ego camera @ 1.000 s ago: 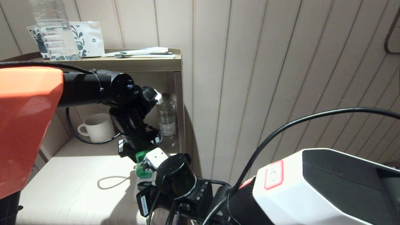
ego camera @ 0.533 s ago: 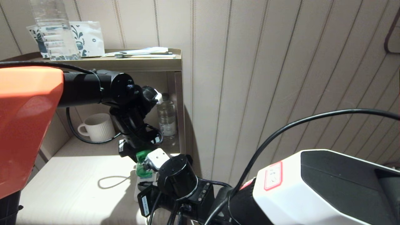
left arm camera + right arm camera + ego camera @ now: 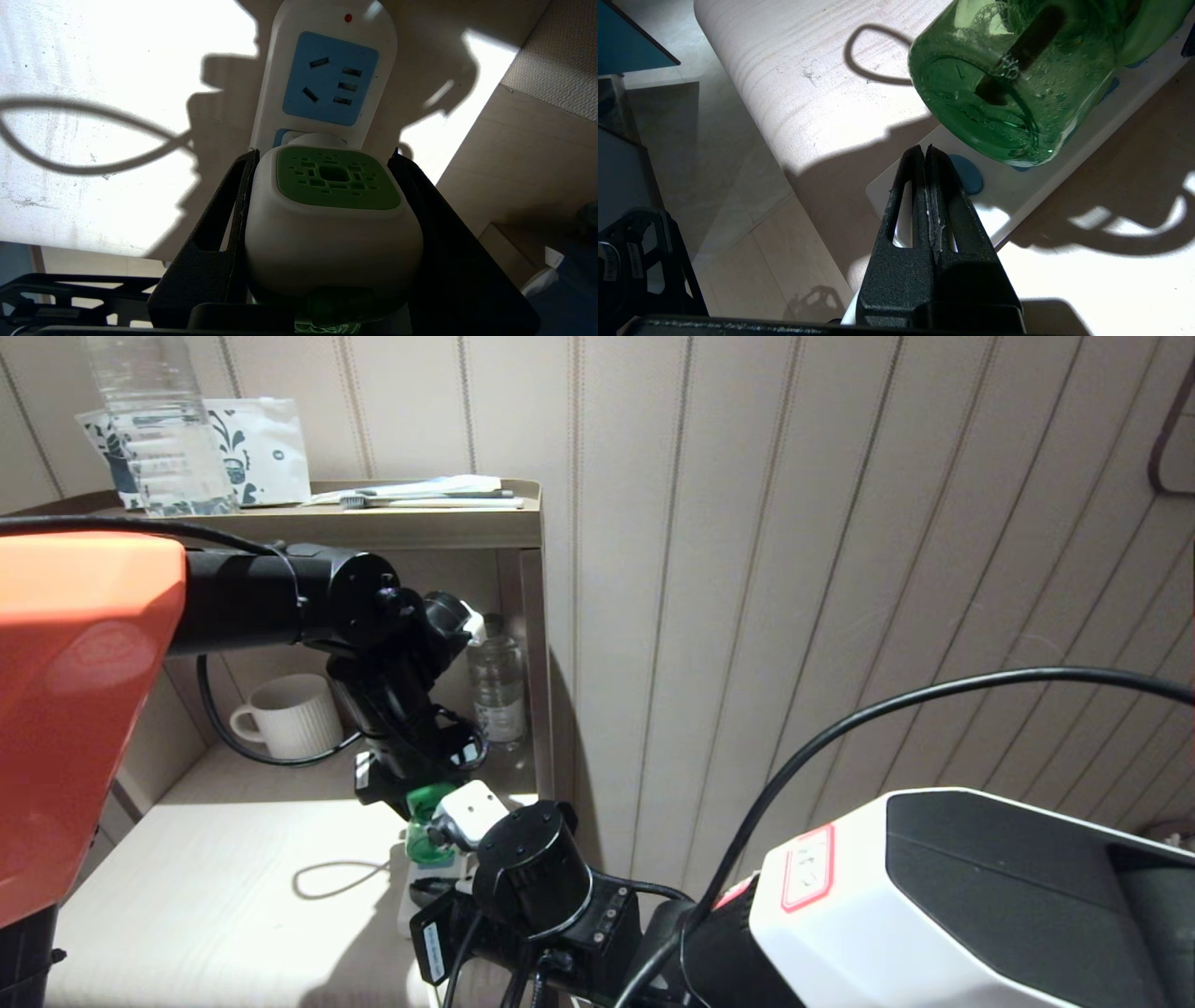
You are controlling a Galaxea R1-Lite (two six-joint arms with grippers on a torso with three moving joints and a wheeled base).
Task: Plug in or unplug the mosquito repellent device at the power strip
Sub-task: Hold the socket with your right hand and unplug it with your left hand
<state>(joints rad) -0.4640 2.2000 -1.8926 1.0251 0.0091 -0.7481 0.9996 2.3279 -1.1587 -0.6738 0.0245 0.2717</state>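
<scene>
While the scene holds almost as it stood a second ago, these points apply:
Left gripper [image 3: 327,224]: fingers clamped on both sides of the mosquito repellent device [image 3: 334,219], same grip and place as before.
Device position: white top with green centre tipped over the power strip [image 3: 327,70], at the second blue socket face; whether its pins are seated cannot be told.
Bottle: green liquid bottle [image 3: 1008,79] hangs tilted above the strip in the right wrist view.
Right gripper [image 3: 926,154]: fingers pressed together, holding nothing, tips over the strip's near end just beside a blue spot.
Change: right arm's wrist housing [image 3: 532,868] sits slightly lower and nearer than earlier; device unmoved.
Surroundings: mug [image 3: 285,714] and water bottle [image 3: 497,681] unchanged on the shelf.
</scene>
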